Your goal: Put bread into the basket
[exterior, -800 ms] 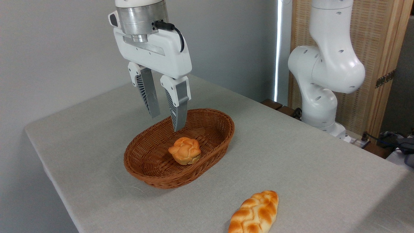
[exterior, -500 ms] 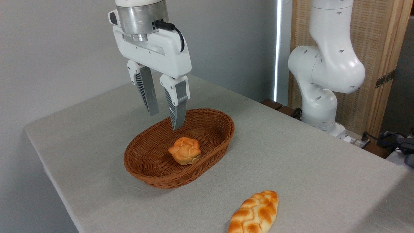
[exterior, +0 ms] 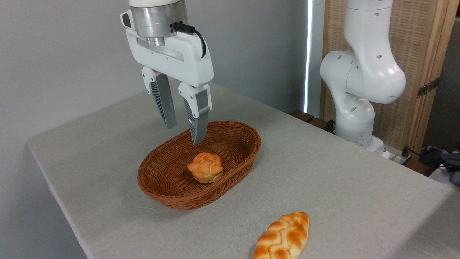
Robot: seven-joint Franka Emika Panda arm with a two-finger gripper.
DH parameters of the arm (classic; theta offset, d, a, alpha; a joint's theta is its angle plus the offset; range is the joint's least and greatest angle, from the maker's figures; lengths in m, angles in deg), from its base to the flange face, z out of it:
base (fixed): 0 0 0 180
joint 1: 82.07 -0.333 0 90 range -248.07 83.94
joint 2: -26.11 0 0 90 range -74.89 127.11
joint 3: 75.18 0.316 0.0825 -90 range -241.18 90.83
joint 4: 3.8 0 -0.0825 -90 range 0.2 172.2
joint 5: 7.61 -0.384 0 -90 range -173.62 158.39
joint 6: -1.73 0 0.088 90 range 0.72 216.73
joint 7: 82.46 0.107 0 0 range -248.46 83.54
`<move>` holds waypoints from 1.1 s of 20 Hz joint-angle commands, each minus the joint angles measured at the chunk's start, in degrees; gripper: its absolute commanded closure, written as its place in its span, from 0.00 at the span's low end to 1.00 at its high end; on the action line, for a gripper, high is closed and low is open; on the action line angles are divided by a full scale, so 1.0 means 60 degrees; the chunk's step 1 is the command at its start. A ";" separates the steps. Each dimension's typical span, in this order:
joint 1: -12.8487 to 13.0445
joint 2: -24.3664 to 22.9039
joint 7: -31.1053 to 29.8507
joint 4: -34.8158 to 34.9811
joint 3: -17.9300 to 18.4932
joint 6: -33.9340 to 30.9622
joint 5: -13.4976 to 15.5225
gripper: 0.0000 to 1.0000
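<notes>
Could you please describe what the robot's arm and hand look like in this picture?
The arm is glossy white, with rounded joints and small dark recessed holes. The hand has a white angular body under a silver metal cylinder, a black cable plugged in at its side, and two grey ribbed fingers in white mounts.

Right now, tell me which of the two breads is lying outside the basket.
The long braided loaf, lying on the table near the front edge. The small round knotted bun already sits inside the wicker basket.
</notes>
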 commanded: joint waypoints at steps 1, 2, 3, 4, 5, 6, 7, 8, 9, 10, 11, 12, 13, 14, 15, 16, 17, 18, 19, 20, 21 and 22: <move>0.0031 -0.0844 0.0107 0.0930 0.0578 -0.0100 0.0064 0.00; 0.0031 -0.0990 0.0107 0.1135 0.0753 -0.0085 0.0064 0.00; 0.0031 -0.1093 0.0107 0.1369 0.0914 0.0104 0.0064 0.00; 0.0031 -0.1268 0.0107 0.1676 0.0959 0.0352 0.0050 0.00; 0.0031 -0.1473 0.0107 0.2100 0.1076 0.0703 0.0050 0.00; 0.0031 -0.1577 0.0107 0.2322 0.1208 0.0924 0.0050 0.00; 0.0031 -0.1766 0.0121 0.2701 0.1484 0.1317 0.0050 0.00; 0.0017 -0.1855 0.0121 0.2966 0.1676 0.1539 0.0050 0.00; 0.0002 -0.1914 0.0136 0.3055 0.1823 0.1541 0.0035 0.00; -0.0013 -0.1987 0.0136 0.3071 0.2056 0.1556 -0.0023 0.00; -0.0027 -0.2075 0.0136 0.3115 0.2305 0.1556 -0.0154 0.00; -0.0013 -0.2148 0.0136 0.3173 0.2481 0.1570 -0.0257 0.00; -0.0027 -0.2178 0.0136 0.3246 0.2599 0.1643 -0.0359 0.00; -0.0027 -0.2178 0.0136 0.3305 0.2687 0.1702 -0.0418 0.00; -0.0027 -0.2178 0.0136 0.3421 0.2833 0.1920 -0.0492 0.00; -0.0027 -0.2178 0.0136 0.3481 0.2907 0.2081 -0.0492 0.00; -0.0027 -0.2178 0.0122 0.3583 0.3053 0.2359 -0.0492 0.00; -0.0027 -0.2178 0.0121 0.3743 0.3156 0.2521 -0.0492 0.00; -0.0027 -0.2178 0.0121 0.3861 0.3172 0.2537 -0.0492 0.00; -0.0027 -0.2178 0.0121 0.4007 0.3172 0.2537 -0.0492 0.00; -0.0027 -0.2178 0.0121 0.4096 0.3172 0.2537 -0.0492 0.00; -0.0027 -0.2178 0.0121 0.4125 0.3172 0.2537 -0.0492 0.00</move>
